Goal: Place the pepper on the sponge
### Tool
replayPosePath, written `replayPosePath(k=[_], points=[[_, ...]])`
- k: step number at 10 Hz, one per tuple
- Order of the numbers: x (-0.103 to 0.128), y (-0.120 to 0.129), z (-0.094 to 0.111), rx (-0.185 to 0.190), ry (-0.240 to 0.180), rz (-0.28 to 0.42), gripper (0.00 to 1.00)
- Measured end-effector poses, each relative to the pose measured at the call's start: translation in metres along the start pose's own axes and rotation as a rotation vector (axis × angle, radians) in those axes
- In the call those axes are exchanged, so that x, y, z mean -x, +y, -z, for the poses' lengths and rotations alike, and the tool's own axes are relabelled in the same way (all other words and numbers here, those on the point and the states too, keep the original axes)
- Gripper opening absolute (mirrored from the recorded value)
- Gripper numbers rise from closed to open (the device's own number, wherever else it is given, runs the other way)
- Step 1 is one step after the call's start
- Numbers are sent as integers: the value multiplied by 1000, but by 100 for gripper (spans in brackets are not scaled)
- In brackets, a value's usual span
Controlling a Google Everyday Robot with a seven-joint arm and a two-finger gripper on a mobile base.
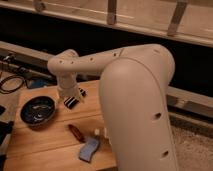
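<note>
The pepper (76, 132) is a slim dark red-brown chili lying on the wooden table (45, 140), just in front of centre. The sponge (89, 149) is a flat blue-grey pad a little to the right of it and nearer the front edge, apart from the pepper. My gripper (71, 102) hangs from the white arm above the table, behind the pepper and right of the bowl, pointing down. Nothing shows between its light fingers.
A dark blue round bowl (37, 110) sits on the left of the table. The big white arm body (140, 105) covers the right side and hides most of what stands there. Cables and a blue item (37, 83) lie behind the table at left.
</note>
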State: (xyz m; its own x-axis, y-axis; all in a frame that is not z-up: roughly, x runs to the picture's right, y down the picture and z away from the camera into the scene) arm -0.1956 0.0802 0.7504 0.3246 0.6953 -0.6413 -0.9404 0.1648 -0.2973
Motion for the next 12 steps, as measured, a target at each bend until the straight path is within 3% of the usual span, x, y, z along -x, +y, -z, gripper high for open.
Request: replayPosePath(k=[2,4,8,10,12], points=[[1,6,-4,-11,8,17,80],[-3,-4,-5,-14,10,16,80],[-16,-13,-30,-5,57,43,80],[-24,-17,-45,13,84,42,80],[-46,-18,-64,55,131,34,80]])
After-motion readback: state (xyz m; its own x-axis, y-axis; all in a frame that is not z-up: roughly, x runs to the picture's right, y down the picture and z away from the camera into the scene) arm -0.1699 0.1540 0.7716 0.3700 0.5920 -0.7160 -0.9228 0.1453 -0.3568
